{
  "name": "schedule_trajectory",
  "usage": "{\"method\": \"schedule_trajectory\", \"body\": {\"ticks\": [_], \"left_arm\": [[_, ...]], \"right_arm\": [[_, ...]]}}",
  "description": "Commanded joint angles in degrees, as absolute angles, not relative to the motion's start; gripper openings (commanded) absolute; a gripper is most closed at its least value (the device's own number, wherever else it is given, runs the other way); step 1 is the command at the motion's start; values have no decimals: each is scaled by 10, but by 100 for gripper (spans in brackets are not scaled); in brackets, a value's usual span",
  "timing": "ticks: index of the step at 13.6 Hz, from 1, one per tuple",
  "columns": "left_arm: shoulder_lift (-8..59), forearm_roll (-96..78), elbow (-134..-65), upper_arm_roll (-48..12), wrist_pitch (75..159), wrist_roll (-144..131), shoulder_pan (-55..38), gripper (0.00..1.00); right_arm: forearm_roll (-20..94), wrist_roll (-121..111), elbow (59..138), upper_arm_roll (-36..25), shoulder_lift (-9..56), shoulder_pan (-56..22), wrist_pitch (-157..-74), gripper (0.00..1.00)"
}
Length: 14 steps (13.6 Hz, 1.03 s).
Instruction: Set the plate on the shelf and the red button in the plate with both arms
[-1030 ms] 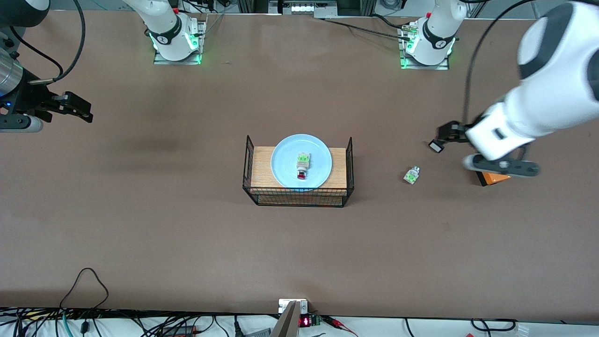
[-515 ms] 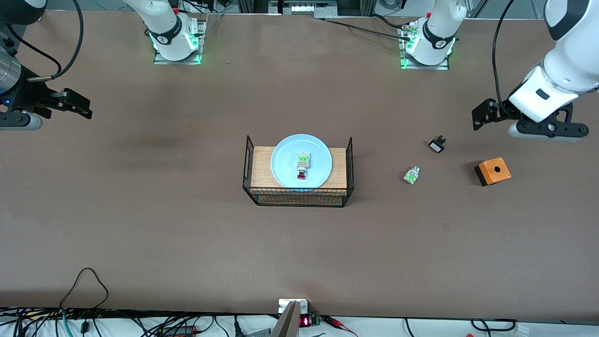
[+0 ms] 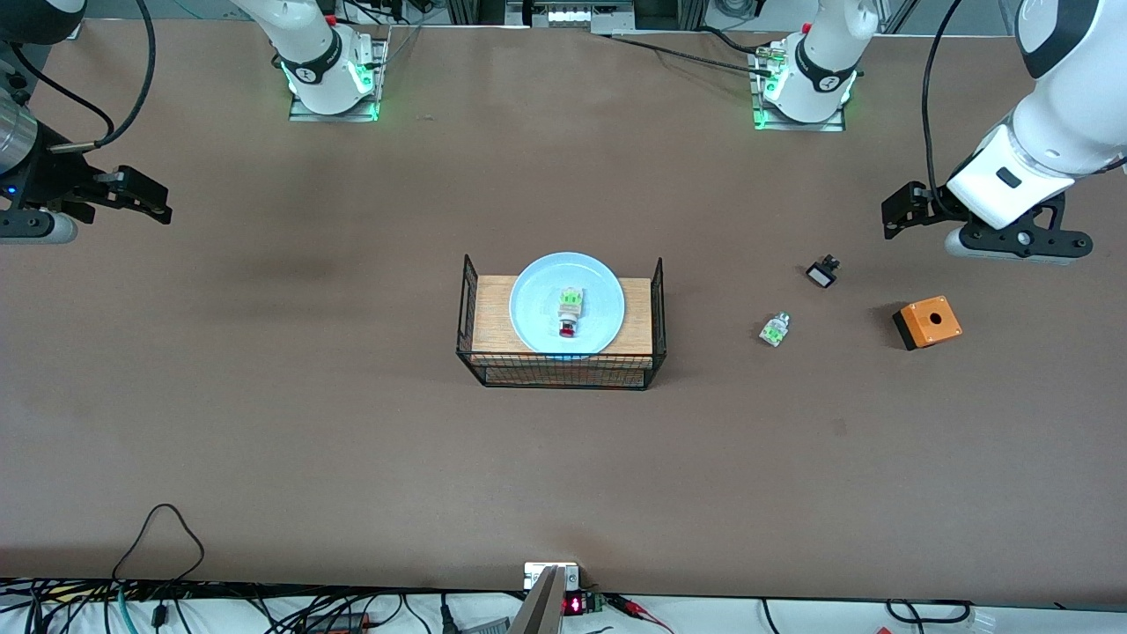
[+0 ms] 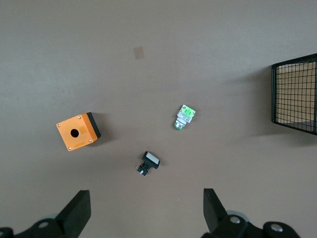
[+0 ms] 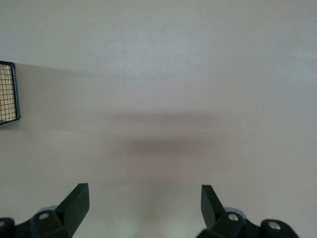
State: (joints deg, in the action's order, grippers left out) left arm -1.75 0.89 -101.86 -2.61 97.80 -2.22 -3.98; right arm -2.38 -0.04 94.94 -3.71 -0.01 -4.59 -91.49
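The pale blue plate (image 3: 537, 304) rests on a wooden board inside a black wire basket (image 3: 561, 370) at mid-table. On the plate lies the red button (image 3: 569, 313), its red cap toward the front camera and its green tab toward the robots' bases. My left gripper (image 3: 900, 214) (image 4: 146, 206) hangs open and empty over bare table at the left arm's end, apart from the small parts there. My right gripper (image 3: 141, 201) (image 5: 145, 198) hangs open and empty over bare table at the right arm's end, well away from the basket.
Between the basket and the left arm's end lie a white-green part (image 3: 775, 329) (image 4: 185, 116), a small black part with a white face (image 3: 821, 272) (image 4: 148, 163) and an orange box with a hole (image 3: 927, 322) (image 4: 78, 131). Basket corners (image 4: 296, 94) (image 5: 7, 94) show in both wrist views.
The left arm has moved off from over the orange box and black part and drawn back toward its end of the table. The right arm has barely moved.
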Motion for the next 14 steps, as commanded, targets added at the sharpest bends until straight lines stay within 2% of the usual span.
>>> {"method": "schedule_trajectory", "body": {"ticks": [1, 14], "left_arm": [[-10, 5, -1000, -25, 965, -11, -44, 100], [-10, 6, -999, -25, 964, -11, -45, 100]], "right_arm": [[-15, -2, 942, -34, -5, -41, -911, 100], [-14, -10, 940, -32, -4, -44, -909, 100]]}}
